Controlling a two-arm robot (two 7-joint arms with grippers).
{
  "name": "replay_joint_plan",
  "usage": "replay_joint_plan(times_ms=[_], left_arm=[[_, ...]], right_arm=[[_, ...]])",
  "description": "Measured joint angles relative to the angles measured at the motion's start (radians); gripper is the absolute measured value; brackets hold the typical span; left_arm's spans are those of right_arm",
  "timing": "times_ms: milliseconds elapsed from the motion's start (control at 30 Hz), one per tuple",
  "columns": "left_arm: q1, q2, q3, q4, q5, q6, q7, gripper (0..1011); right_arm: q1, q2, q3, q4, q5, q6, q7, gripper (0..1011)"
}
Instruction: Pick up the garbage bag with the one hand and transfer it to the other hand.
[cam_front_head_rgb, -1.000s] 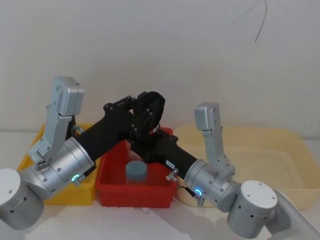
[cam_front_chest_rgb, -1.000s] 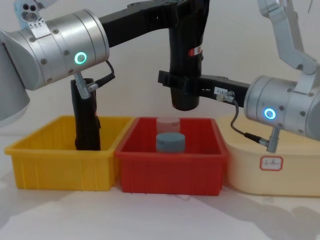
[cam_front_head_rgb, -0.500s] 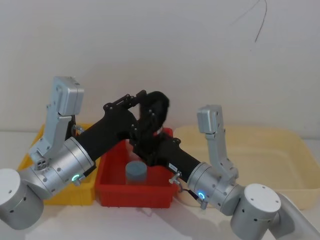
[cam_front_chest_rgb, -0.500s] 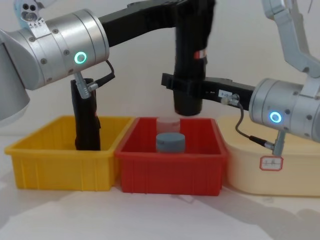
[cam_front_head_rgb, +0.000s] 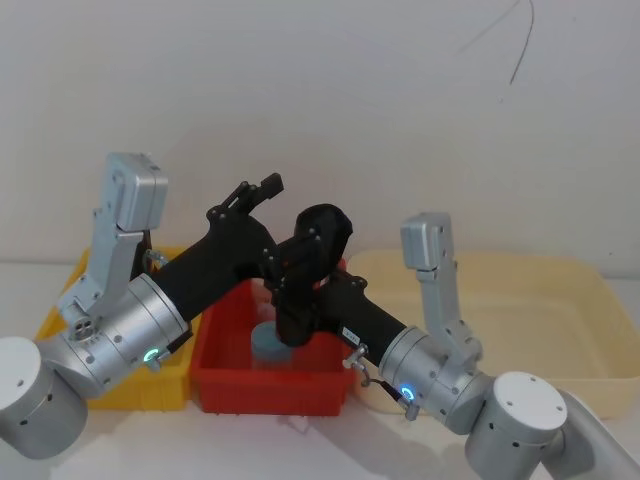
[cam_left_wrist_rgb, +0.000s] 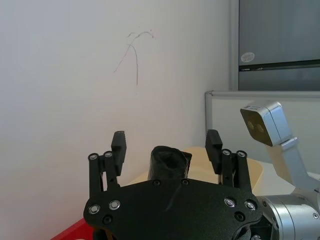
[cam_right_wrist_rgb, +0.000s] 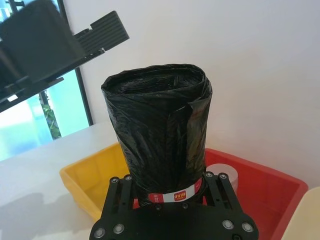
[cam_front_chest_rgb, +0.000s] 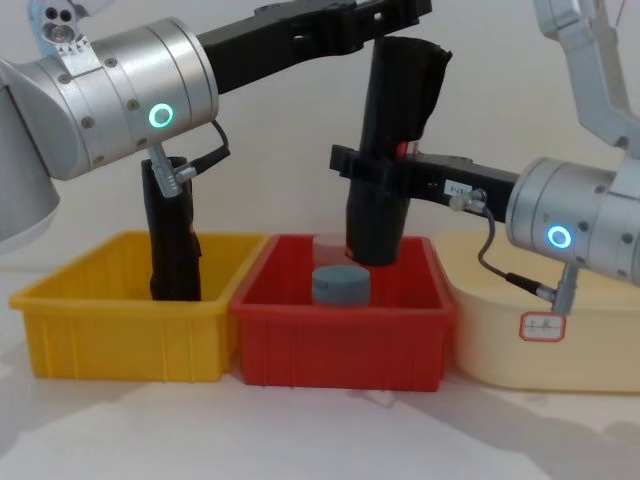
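Red bin (cam_front_chest_rgb: 340, 330) and jar (cam_front_chest_rgb: 340, 284) below, right end effector (cam_front_chest_rgb: 372, 172) clamps garbage bag (cam_front_chest_rgb: 397, 90); left end effector (cam_left_wrist_rgb: 166, 142) gapes nearby.

Jar (cam_front_chest_rgb: 340, 284) just under garbage bag (cam_front_chest_rgb: 393, 140)

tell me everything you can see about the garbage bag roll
The garbage bag is a glossy black plastic roll, crinkled, with a loose flap and a red-and-white sticker. It tilts slightly over the red bin, clamped round its middle by the right gripper; the open left gripper is clear of it.
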Motion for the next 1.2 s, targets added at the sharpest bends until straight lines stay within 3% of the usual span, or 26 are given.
replay_joint_plan(times_ms=[133, 533, 1167, 1200], left_arm=[[0.0, 0.0, 0.0, 0.0, 0.0, 0.0, 0.0, 1002], [0.0, 0.0, 0.0, 0.0, 0.0, 0.0, 0.0, 1002], [0.0, 0.0, 0.0, 0.0, 0.0, 0.0, 0.0, 1002], [0.0, 0.0, 0.0, 0.0, 0.0, 0.0, 0.0, 1002]], right_arm=[[-0.003, 0.001, 0.009, 0.0, 0.0, -0.006, -0.005, 610], [-0.012, 0.013, 0.064, 0.011, 0.009, -0.027, -0.03, 610], [-0.041, 0.077, 0.223, -0.009, 0.032, -0.038, -0.127, 610], [-0.045, 0.085, 0.238, -0.015, 0.032, -0.035, -0.139, 642]])
